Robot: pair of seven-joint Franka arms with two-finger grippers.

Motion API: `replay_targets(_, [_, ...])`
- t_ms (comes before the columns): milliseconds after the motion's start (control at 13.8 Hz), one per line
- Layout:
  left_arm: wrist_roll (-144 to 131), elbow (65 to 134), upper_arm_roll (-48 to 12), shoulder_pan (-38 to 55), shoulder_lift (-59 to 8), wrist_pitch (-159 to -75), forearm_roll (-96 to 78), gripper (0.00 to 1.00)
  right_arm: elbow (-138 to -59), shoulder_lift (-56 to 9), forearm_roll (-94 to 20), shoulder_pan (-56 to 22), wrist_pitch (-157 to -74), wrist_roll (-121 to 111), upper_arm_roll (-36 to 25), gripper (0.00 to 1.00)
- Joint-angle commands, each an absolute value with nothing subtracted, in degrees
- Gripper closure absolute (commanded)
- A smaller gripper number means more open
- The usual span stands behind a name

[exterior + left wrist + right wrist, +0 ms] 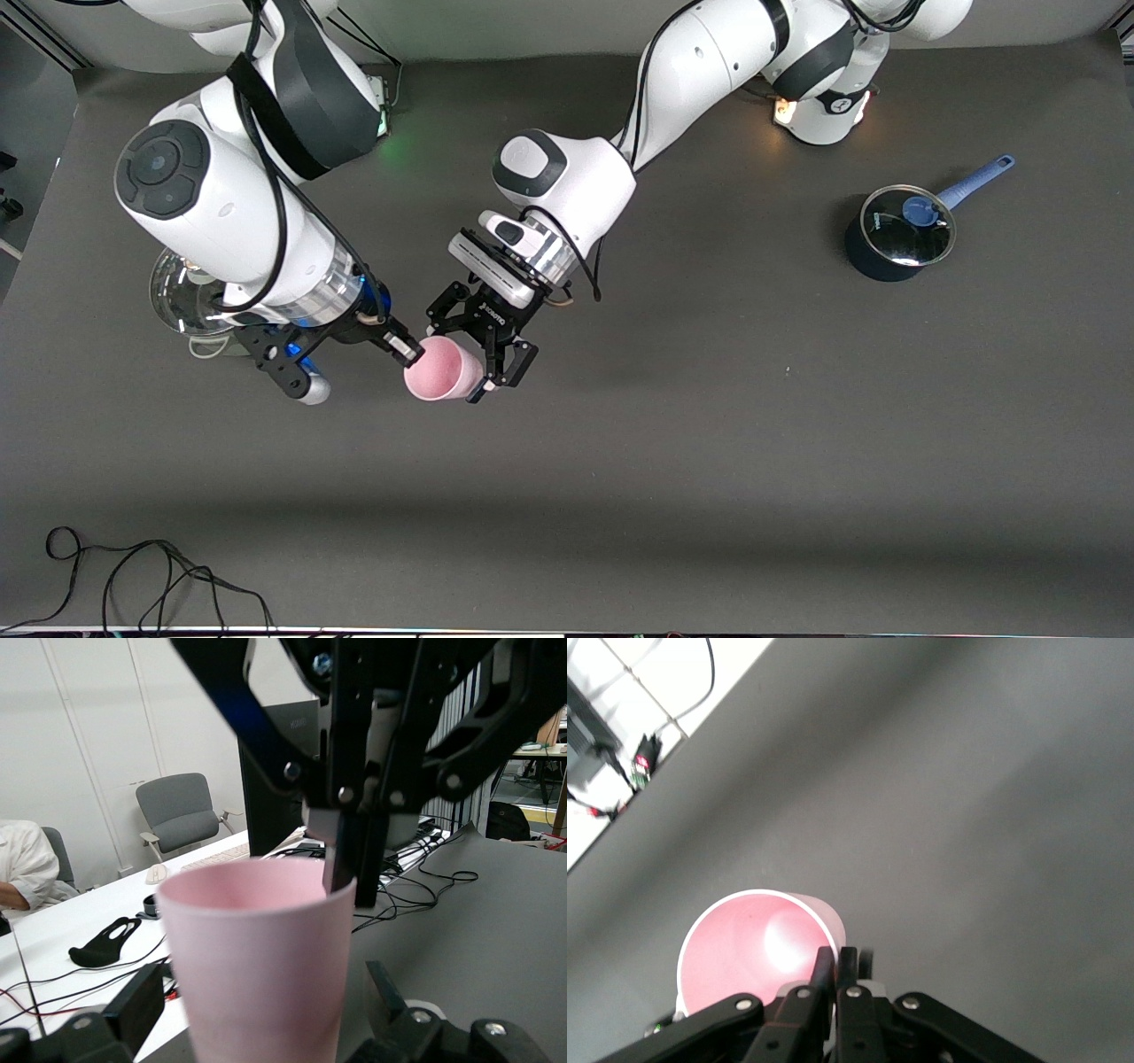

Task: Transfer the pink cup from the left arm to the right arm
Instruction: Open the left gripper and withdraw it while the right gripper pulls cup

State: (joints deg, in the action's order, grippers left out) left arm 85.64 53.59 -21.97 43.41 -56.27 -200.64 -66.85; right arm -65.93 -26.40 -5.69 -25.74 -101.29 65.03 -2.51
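The pink cup (443, 369) is in the air over the middle of the table, upright. My right gripper (412, 353) is shut on its rim, with one finger inside and one outside; the right wrist view shows the cup (753, 957) with the gripper (835, 957) pinching the rim. My left gripper (461, 359), the black linkage claw, surrounds the cup's base. In the left wrist view the cup (257, 957) fills the middle and the left gripper (261, 997) is open. Its fingers (133, 1005) stand a little off the cup on both sides.
A dark blue saucepan (899, 232) with a glass lid and blue handle stands toward the left arm's end of the table. A glass-lidded pot (177, 292) is partly hidden under the right arm. A loose black cable (133, 576) lies at the table's near edge.
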Motion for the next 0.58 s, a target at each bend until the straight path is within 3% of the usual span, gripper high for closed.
replay_targets(0, [84.9,58.4,-21.1,41.0,-53.5,-198.5,-65.1,0.00,-64.0,-27.9,-0.3,-23.9,-103.2,64.7,-2.9,1.00])
replay_targets(217, [84.9,62.9,-21.1,36.6,-51.0,-193.0,-64.5,0.00,-64.5,-27.9,3.7,-20.2,-102.9,58.4,-2.9,1.00])
replay_targets(506, [85.2,65.7,-21.1,28.1,-48.2,-178.9,-63.0,0.00,-65.0,-27.2,4.2,-12.1,-102.5,43.8,-2.9,1.00])
